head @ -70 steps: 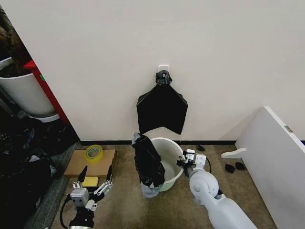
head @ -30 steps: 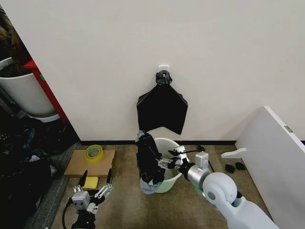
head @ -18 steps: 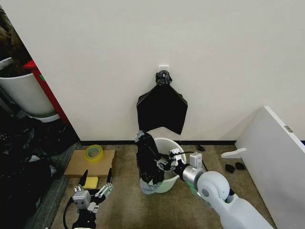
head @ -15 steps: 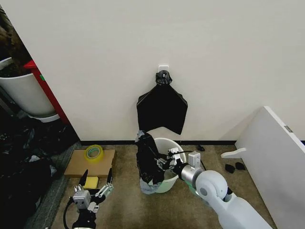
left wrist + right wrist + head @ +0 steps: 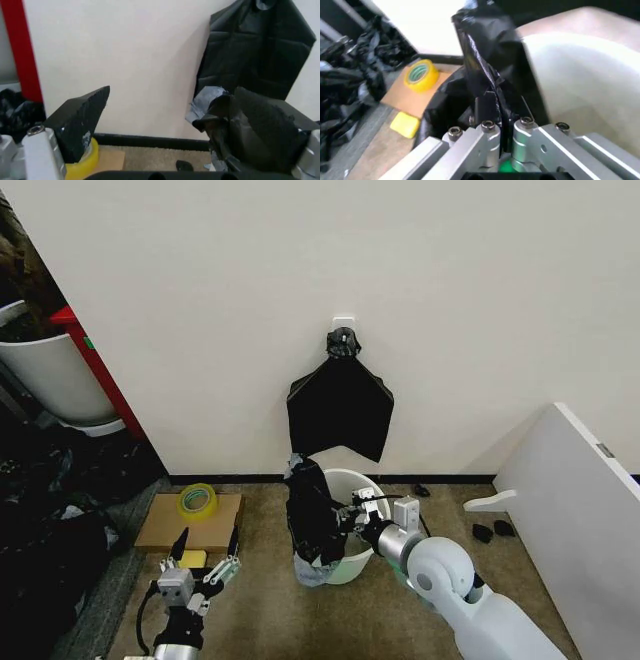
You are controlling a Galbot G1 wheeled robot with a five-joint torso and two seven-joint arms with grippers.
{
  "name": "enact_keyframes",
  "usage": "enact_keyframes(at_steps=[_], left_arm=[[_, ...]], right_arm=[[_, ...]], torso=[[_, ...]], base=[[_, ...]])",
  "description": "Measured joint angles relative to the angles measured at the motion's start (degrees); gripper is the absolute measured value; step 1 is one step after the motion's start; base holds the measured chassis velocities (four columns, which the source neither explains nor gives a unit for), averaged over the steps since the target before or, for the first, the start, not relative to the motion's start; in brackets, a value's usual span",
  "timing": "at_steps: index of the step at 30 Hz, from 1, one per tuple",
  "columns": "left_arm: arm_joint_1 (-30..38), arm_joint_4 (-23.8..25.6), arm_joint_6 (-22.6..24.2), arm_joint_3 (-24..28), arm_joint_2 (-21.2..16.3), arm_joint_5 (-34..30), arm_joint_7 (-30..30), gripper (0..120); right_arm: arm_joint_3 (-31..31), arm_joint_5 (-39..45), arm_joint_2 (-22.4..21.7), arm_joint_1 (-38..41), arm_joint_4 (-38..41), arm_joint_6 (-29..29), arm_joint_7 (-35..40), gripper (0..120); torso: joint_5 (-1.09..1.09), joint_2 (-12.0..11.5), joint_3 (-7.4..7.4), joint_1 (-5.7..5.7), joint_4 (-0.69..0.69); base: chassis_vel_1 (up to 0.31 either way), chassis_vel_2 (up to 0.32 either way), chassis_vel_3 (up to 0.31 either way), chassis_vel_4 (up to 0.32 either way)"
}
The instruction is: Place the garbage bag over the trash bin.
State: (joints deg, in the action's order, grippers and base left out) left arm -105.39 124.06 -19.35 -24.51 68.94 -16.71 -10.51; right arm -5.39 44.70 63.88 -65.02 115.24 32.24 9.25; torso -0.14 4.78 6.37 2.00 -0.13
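The right end effector point(image 5: 499, 125) was clamped on a fold of the garbage bag point(image 5: 312, 515), which looked light, limp and slippery, best pinched at its open hem over the trash bin point(image 5: 362, 552), while the left end effector point(image 5: 203, 558) hung spread apart well above the floor.

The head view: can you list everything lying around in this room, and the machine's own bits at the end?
garbage bag: one, glossy black, draped over the left side of the bin's rim.
trash bin: one, cream-white, on the carpet by the wall.
flat bags: a bunch, black, hanging from a wall hook above the bin.
tape roll: one, yellow, on the cardboard.
cardboard: one flat piece, brown, on the floor left of the bin.
sponge: one, yellow, beside the cardboard.
plant pot: one, white, far left.
board: one, white, leaning at right.
left gripper: open, hovering high near the cardboard.
right gripper: shut on the garbage bag at the bin's mouth.
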Motion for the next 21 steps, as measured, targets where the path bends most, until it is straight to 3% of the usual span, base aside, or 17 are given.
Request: enact_keyframes(at_steps=[9,15,18,20,21], left_arm=[[7.76,-0.96,7.13,4.26,-3.62,0.75,-0.91,98],[14.81,-2.22,12.97,11.05,-8.94,-2.75,-1.83,98],[16.45,-2.35,14.77,12.72,-9.81,-4.24,-2.65,98],[19.51,-2.41,20.22,16.08,-10.57,-7.68,-5.94,98],[19.51,-2.41,20.22,16.08,-10.57,-7.68,-5.94,98]], right_arm=[[-2.89,-0.66,-0.38,-3.41,2.22,-0.26,6.83,0],[-2.77,1.41,-0.43,-2.97,2.46,0.66,9.91,0],[-2.52,1.64,-0.40,-2.77,2.37,0.81,10.00,0],[-2.03,2.02,-0.28,-2.23,2.00,1.06,10.23,0],[-2.03,2.02,-0.28,-2.23,2.00,1.06,10.23,0]], torso=[[0.00,0.00,0.00,0.00,0.00],[0.01,0.00,0.00,0.00,0.01],[0.00,0.00,0.00,0.00,0.01],[0.01,0.00,0.00,0.00,-0.01],[0.01,0.00,0.00,0.00,-0.01]], base=[[0.000,0.000,0.000,0.000],[0.000,0.000,0.000,0.000],[0.000,0.000,0.000,0.000],[0.000,0.000,0.000,0.000],[0.000,0.000,0.000,0.000]])
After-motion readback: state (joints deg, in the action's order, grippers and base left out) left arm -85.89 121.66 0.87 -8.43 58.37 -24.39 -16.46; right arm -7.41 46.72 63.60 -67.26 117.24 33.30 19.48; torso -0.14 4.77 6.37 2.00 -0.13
